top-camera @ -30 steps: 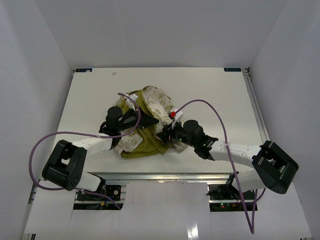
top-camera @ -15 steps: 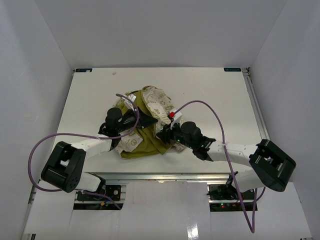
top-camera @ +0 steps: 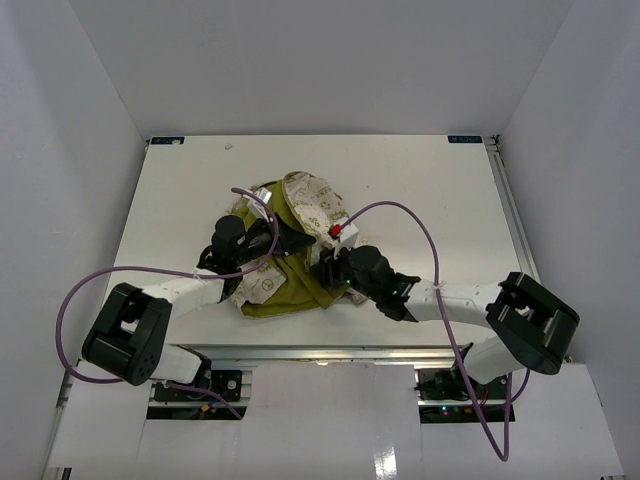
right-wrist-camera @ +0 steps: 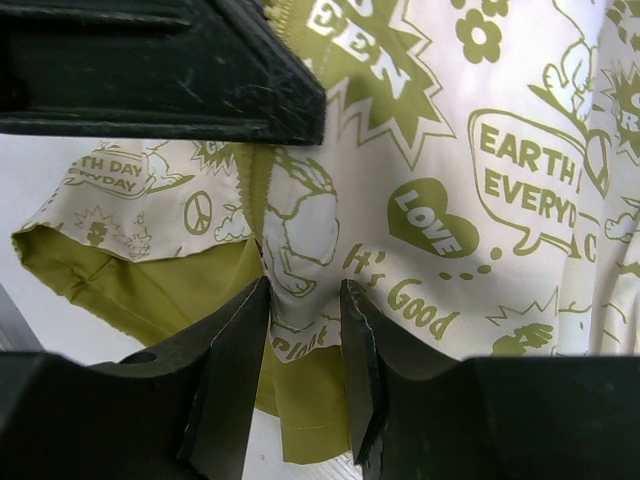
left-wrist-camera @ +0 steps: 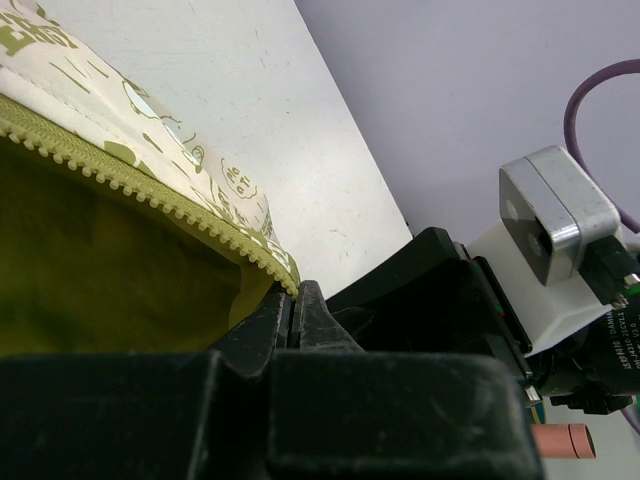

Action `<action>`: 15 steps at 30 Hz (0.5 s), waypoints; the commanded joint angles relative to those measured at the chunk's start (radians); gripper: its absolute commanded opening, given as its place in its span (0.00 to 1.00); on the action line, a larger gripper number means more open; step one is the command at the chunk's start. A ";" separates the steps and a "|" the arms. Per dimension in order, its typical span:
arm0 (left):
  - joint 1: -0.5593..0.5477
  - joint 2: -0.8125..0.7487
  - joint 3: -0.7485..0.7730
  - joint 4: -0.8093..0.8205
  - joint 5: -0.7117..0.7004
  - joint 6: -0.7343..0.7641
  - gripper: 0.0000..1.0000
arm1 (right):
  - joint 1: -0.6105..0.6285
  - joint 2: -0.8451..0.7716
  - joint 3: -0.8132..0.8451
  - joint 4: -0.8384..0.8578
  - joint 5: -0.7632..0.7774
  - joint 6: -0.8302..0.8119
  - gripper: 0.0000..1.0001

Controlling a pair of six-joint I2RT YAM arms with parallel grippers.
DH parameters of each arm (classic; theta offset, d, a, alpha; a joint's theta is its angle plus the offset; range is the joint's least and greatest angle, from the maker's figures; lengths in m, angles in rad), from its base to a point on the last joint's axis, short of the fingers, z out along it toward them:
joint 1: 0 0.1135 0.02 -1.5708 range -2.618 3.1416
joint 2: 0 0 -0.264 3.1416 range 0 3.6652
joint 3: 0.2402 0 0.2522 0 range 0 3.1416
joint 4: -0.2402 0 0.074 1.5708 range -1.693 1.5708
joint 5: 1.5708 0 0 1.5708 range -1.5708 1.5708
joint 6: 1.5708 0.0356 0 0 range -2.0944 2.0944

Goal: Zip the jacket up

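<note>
Two arms meet over one crumpled jacket (top-camera: 300, 205), which sits mid-counter, a bit left of centre and toward the near edge.

Left side: the left arm's purple cable (top-camera: 75, 290) loops out over the white counter (top-camera: 180, 190). The left pincer (top-camera: 305, 243) reaches in from the left and is held raised above the counter. In the left wrist view its fingers (left-wrist-camera: 270, 325) are pressed together with no gap. The zipper teeth (left-wrist-camera: 150, 185) run diagonally down and end right at the tips, and the fabric tapers into the seam between them, so it looks pinched on the jacket's zipper edge.

Jacket: bunched, not laid flat. The cream printed shell faces the far side and the olive lining (top-camera: 290, 285) is exposed on the near side. Only one row of teeth is visible in the left wrist view, with no mating row beside it. The right wrist view shows the print up close: "LOVE" heart, peace sign, "EARTH DAY EVERYDAY".

Right side: the right pincer (top-camera: 322, 265) comes in from the right, its tips just beside the left one's. Its fingers (right-wrist-camera: 235, 370) stand part-way apart around a cream hem fold (right-wrist-camera: 300, 240), and the fabric touches both inner faces. Can't tell whether it is squeezing the fold or only straddling it. The left pincer's black finger crosses the top of that view.
</note>
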 commanded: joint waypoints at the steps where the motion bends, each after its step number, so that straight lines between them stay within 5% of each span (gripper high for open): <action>1: -0.006 -0.033 -0.011 0.006 -0.005 -0.004 0.00 | 0.003 0.013 0.031 0.040 0.059 0.016 0.38; 9: -0.006 -0.030 -0.015 0.023 0.006 -0.022 0.00 | 0.004 0.010 -0.023 0.132 0.042 0.015 0.10; 13: -0.006 -0.016 -0.014 0.003 -0.003 -0.011 0.00 | 0.003 -0.005 -0.057 0.189 0.004 0.014 0.08; 15: -0.006 -0.011 -0.011 -0.034 -0.019 0.012 0.22 | 0.004 -0.018 -0.061 0.171 -0.001 0.015 0.08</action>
